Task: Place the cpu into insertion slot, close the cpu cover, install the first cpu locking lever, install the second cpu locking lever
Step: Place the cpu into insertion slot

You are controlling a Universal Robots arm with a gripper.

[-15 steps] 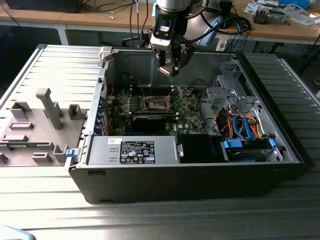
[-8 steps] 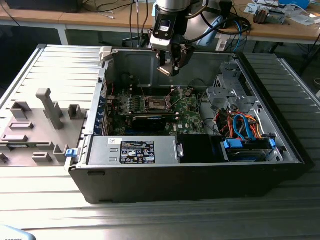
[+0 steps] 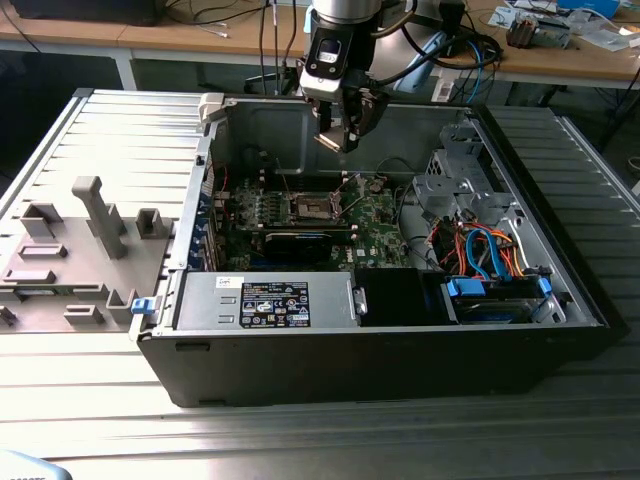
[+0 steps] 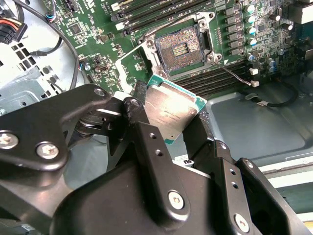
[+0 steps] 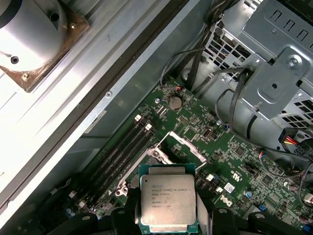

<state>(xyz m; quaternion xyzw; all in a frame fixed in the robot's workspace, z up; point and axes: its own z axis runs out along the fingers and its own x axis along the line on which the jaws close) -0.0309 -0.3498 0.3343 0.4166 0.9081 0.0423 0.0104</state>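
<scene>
CPU (image 5: pixel 167 203) sits pinched by its edges in your jaws, high above the green motherboard (image 4: pixel 88 24), well apart from the open insertion slot (image 4: pixel 178 49). My worry: come down skewed or off-centre and you'll bend socket contacts.

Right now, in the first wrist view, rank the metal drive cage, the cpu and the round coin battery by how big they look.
Largest to smallest:
1. metal drive cage
2. cpu, which sits closest to the camera, so it looks larger than it is
3. coin battery
</scene>
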